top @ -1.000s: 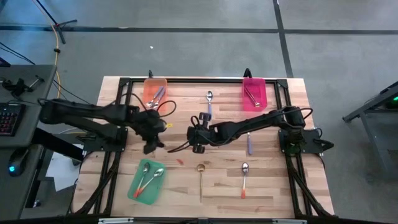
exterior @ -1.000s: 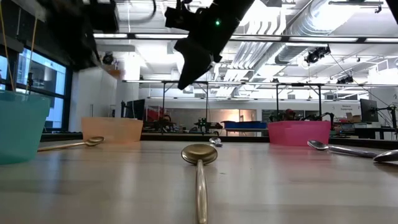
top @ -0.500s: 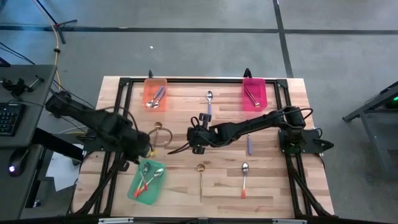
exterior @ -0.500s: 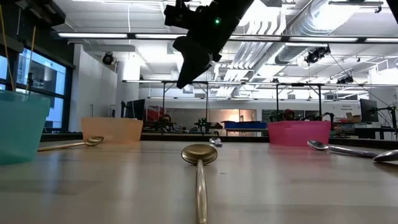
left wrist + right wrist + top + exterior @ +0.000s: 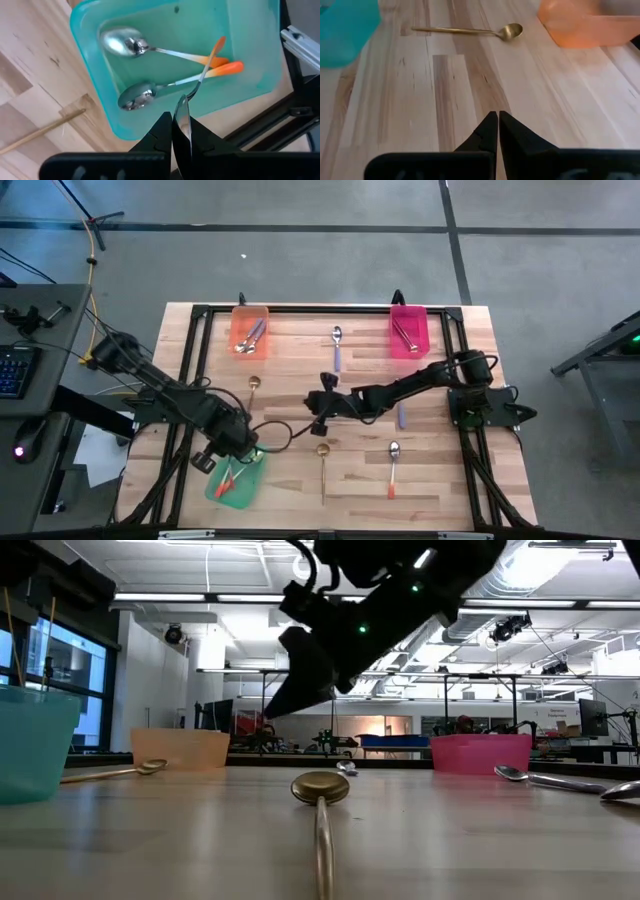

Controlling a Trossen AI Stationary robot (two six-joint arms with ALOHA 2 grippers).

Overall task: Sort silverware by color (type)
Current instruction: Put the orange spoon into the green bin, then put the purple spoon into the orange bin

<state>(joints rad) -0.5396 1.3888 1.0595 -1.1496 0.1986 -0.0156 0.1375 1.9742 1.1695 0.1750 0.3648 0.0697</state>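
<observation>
My left gripper (image 5: 237,459) hangs over the green tray (image 5: 222,490) at the near left, shut on an orange-handled spoon (image 5: 200,82). Two more orange-handled spoons (image 5: 150,47) (image 5: 150,91) lie flat in the tray. My right gripper (image 5: 318,412) is shut and empty above the table's middle (image 5: 497,117), over bare wood. One gold spoon (image 5: 322,460) lies just nearer than it. Another (image 5: 470,31) lies to its left. My left gripper pinches the spoon's silver bowl (image 5: 182,111) edge-on between its two fingers, from above. The spoon hangs below the fingers, its orange handle end (image 5: 219,44) pointing down into the tray above the two spoons there. Whether it touches them I cannot tell.
The orange tray (image 5: 250,328) at the far left holds purple-handled spoons. The pink tray (image 5: 408,330) at the far right holds spoons too. Loose on the table lie a purple-handled spoon (image 5: 337,345), another (image 5: 401,416) by my right arm, and an orange-handled one (image 5: 393,465).
My left gripper has swung from the table's left middle toward the near edge and now hangs over the green tray. My right gripper has come down a little and toward the near edge, staying shut.
</observation>
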